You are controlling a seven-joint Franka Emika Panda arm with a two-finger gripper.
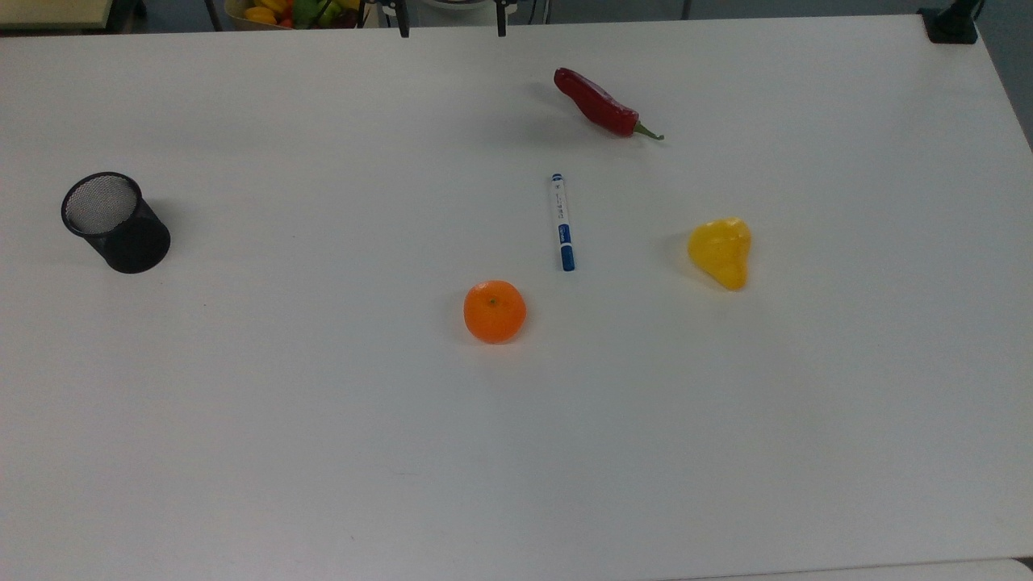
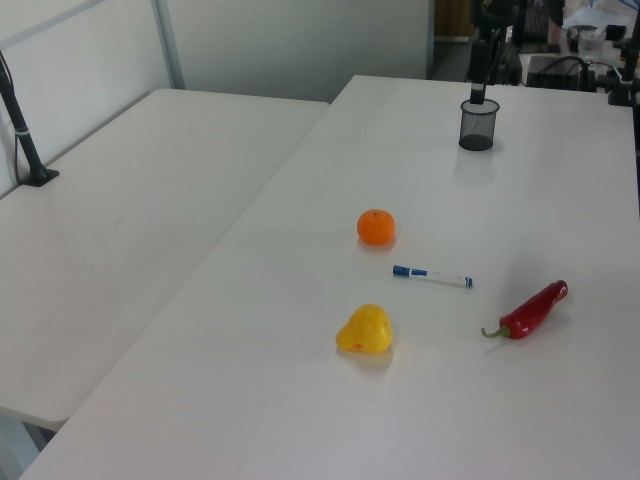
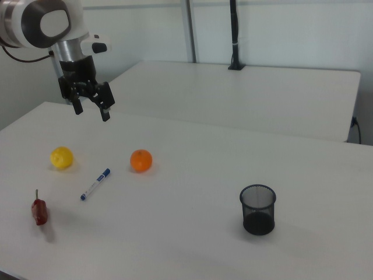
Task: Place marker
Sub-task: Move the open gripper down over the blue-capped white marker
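Observation:
The marker (image 1: 562, 222), a slim white pen with a blue cap and blue end, lies flat near the middle of the white table (image 1: 323, 452), touching nothing. It also appears as the marker (image 2: 432, 276) in the left view and the marker (image 3: 95, 184) in the right view. My gripper (image 3: 91, 114) hangs high above the table in the right view, up and a little left of the marker. Its two black fingers are spread open with nothing between them.
An orange (image 1: 495, 311) sits just beside the marker's capped end. A yellow fruit (image 1: 721, 252) and a red chilli (image 1: 597, 102) lie nearby. A black mesh cup (image 1: 115, 222) stands upright far off at the top view's left. A second table (image 2: 120, 230) adjoins.

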